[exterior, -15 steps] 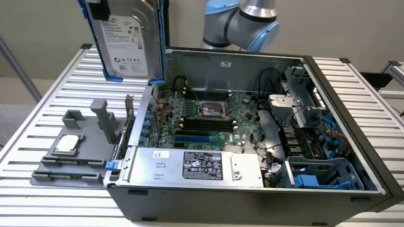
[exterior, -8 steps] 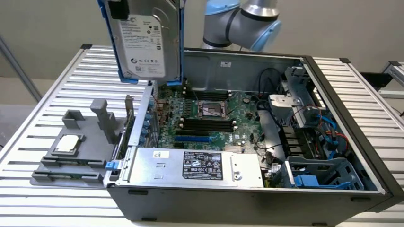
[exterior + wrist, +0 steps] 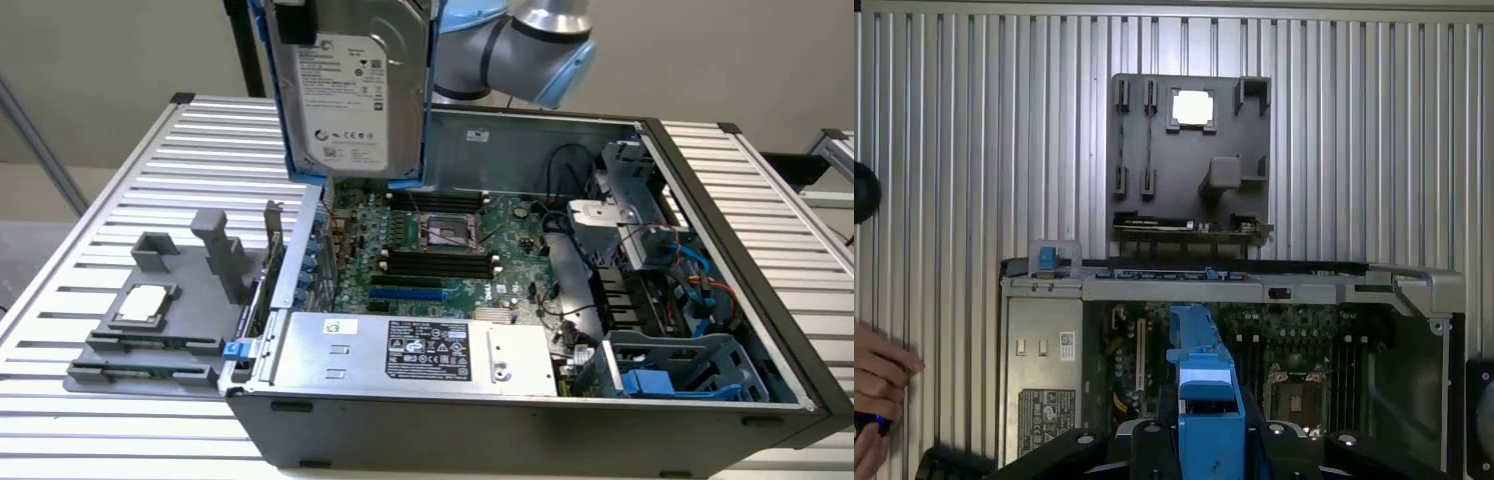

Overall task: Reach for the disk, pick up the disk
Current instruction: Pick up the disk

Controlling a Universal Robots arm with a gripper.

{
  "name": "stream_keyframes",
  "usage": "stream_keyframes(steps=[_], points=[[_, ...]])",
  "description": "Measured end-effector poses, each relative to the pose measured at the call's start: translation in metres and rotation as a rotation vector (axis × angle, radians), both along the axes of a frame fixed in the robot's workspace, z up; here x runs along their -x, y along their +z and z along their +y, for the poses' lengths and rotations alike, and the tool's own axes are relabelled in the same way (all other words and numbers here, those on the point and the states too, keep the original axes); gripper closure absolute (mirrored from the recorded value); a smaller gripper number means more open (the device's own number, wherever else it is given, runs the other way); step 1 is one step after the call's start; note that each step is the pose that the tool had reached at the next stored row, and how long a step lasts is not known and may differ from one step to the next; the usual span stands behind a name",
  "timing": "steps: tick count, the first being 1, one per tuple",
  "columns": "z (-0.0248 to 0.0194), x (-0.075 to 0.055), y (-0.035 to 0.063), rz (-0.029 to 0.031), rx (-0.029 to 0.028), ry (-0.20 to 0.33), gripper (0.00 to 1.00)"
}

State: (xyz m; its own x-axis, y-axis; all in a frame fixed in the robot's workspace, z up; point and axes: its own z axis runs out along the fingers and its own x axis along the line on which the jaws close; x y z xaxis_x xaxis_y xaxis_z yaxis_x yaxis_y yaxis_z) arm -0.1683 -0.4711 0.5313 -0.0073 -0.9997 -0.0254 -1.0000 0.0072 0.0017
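The disk [image 3: 350, 90] is already picked up and hangs high over the open computer case [image 3: 534, 400], with the gripper [image 3: 1206, 440] pinching its blue frame.

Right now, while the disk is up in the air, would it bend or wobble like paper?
Probably not. The disk looks like a flat metal slab in a blue frame, so it likely stays stiff. It hangs upright above the computer case without sagging. It is probably heavy for its size, and a drop could hurt it.
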Motion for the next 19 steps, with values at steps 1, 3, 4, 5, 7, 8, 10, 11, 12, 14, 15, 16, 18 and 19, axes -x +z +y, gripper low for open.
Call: stream_keyframes(steps=[1, 3, 4, 5, 7, 8, 10, 11, 12, 14, 15, 16, 18, 19], points=[[-0.0019, -0.004, 0.0007, 0.0000, 0.0000, 0.000, 0.67], [-0.0055, -0.012, 0.0016, -0.0001, -0.0008, 0.000, 0.67], [-0.0073, -0.016, 0.0020, 0.0000, -0.0016, 0.000, 0.67], [-0.0089, -0.020, 0.0024, 0.0000, -0.0026, 0.000, 0.67], [-0.0120, -0.029, 0.0031, 0.0000, -0.0052, 0.000, 0.67], [-0.0134, -0.033, 0.0034, 0.0001, -0.0068, 0.000, 0.67], [-0.0162, -0.042, 0.0040, 0.0000, -0.0106, 0.000, 0.67], [-0.0176, -0.046, 0.0043, 0.0000, -0.0125, 0.000, 0.67], [-0.0189, -0.050, 0.0045, 0.0000, -0.0144, 0.000, 0.67], [-0.0217, -0.059, 0.0050, 0.0000, -0.0181, 0.000, 0.67], [-0.0231, -0.063, 0.0053, 0.0000, -0.0199, 0.000, 0.67], [-0.0245, -0.068, 0.0055, 0.0000, -0.0218, 0.000, 0.67], [-0.0273, -0.076, 0.0060, 0.0000, -0.0256, 0.000, 0.67], [-0.0287, -0.081, 0.0062, 0.0000, -0.0274, 0.000, 0.67]])
